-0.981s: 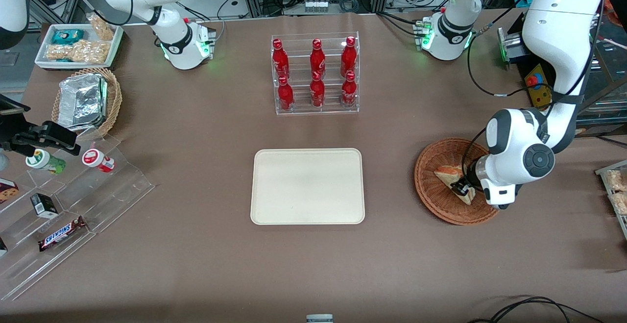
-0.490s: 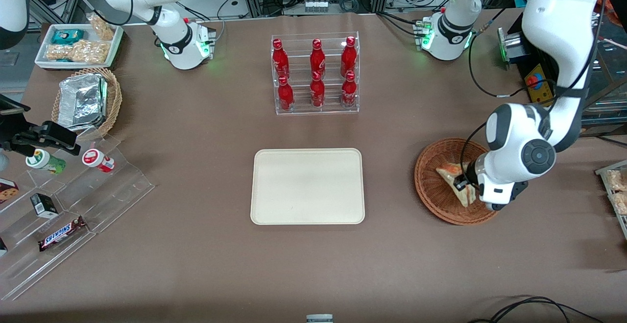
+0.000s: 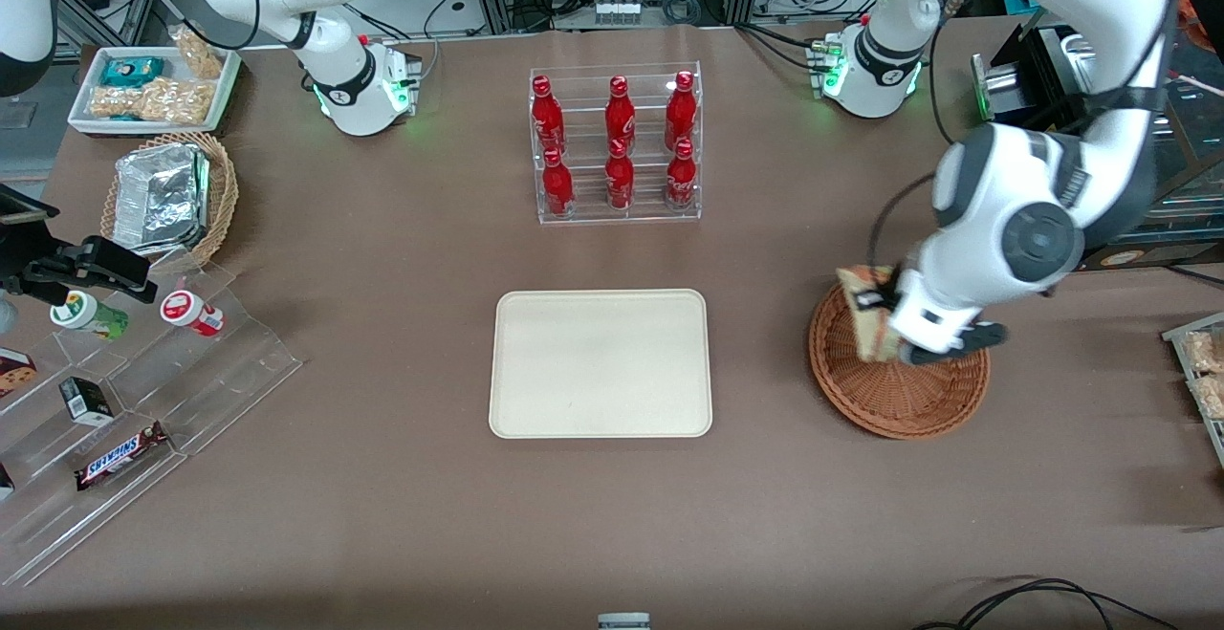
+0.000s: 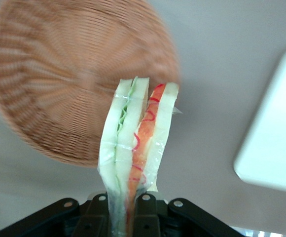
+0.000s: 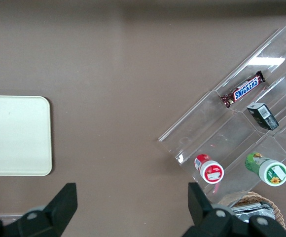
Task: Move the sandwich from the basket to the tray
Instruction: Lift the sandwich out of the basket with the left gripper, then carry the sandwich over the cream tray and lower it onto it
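We begin at the parked arm's end of the table, well apart from the claw: a tan basket (image 3: 172, 198) holds foil packs, and nearer the front camera a clear stepped rack (image 3: 143, 401) carries a Snickers bar (image 3: 120, 456) and two small pots (image 3: 191, 313). Midway along the table we see the bottle rack (image 3: 617, 144) with six red bottles, farther from the front camera than the claw. The tray (image 3: 601, 363) lies flat nearer the camera than that rack, between the stepped rack and the claw, well apart from the claw, with nothing on it.

At the working arm's end we find the claw (image 3: 878, 319), raised above the basket (image 3: 897, 391). Its fingers (image 4: 145, 210) are closed on the sandwich (image 4: 135, 148), pinching the wrapped wedge at one end. The sandwich hangs clear of the basket, above the rim on the tray's side. In the wrist view we see the basket under the claw and a tray corner (image 4: 273, 143) beside it.
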